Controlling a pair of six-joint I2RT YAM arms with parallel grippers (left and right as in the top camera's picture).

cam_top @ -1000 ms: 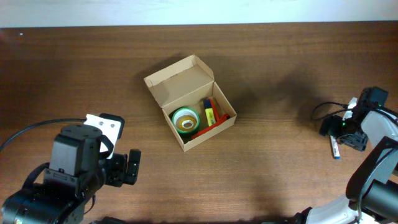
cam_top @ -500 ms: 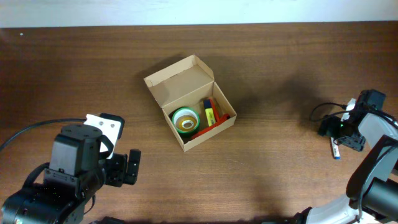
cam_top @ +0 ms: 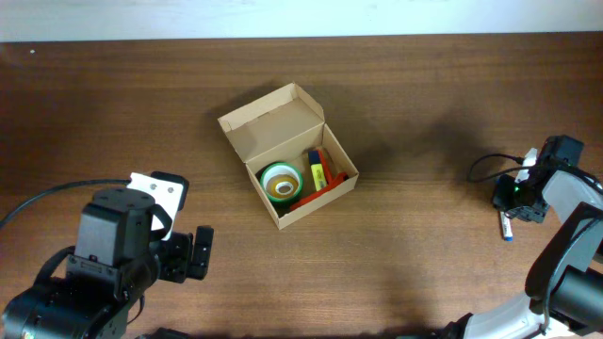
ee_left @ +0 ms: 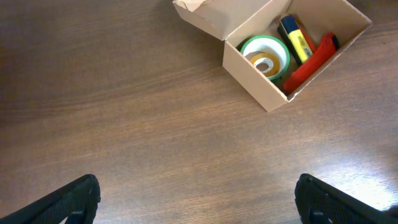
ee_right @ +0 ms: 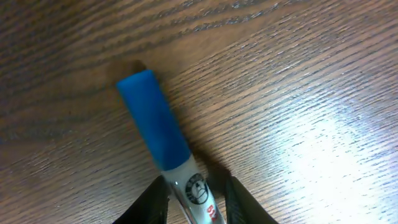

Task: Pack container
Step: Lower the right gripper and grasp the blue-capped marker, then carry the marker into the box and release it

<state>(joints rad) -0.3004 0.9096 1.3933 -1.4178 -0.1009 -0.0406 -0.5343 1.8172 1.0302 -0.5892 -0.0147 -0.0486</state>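
The container (cam_top: 273,118), a brown cardboard box with its flap lid standing open, sits mid-table and shows again in the left wrist view (ee_left: 261,84). Inside lie a green tape roll (cam_top: 281,182), a yellow marker (cam_top: 317,171) and a red item (cam_top: 316,195). At the far right, a white marker with a blue cap (ee_right: 155,118) lies on the table. My right gripper (ee_right: 196,186) has closed in on its white barrel, one finger on each side. My left gripper (ee_left: 199,199) stands wide open over bare wood, near the front left, well short of the box.
The right arm's cable (cam_top: 485,168) loops on the table beside the right gripper. The left arm's body (cam_top: 113,245) fills the front left corner. The table's far edge meets a white wall (cam_top: 301,17).
The right gripper's jaws have drawn in from wide open onto the blue-capped marker. The left arm and the box have not moved.
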